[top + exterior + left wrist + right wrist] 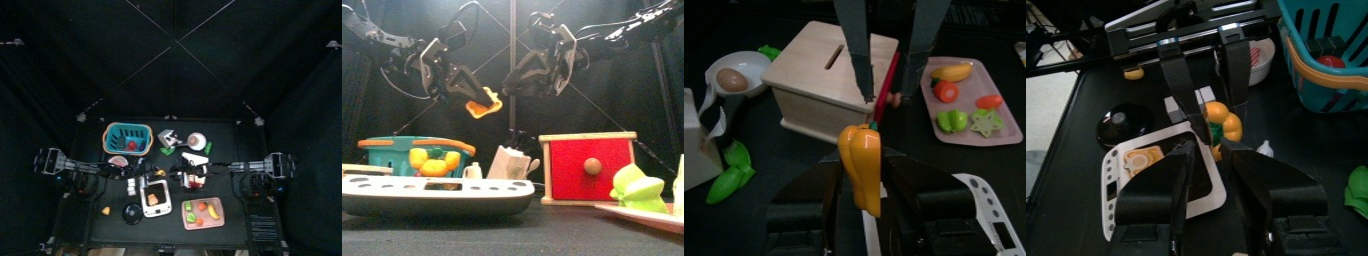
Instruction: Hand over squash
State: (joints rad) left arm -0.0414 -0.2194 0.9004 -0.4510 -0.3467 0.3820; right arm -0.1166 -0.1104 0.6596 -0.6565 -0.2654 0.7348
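We see a teal plastic basket (127,140), a pink rectangular tray (203,224) and a white toy cooktop (155,201) on the small black table (94,190).

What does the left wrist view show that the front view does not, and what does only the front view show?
Only the left wrist view shows the slot in the top of the wooden box, a bowl holding an egg, and red and yellow toy foods on the pink tray. Only the front view shows the teal basket and the box's red front with its knob. Both show the squash gripped in the left tool, and the box itself.
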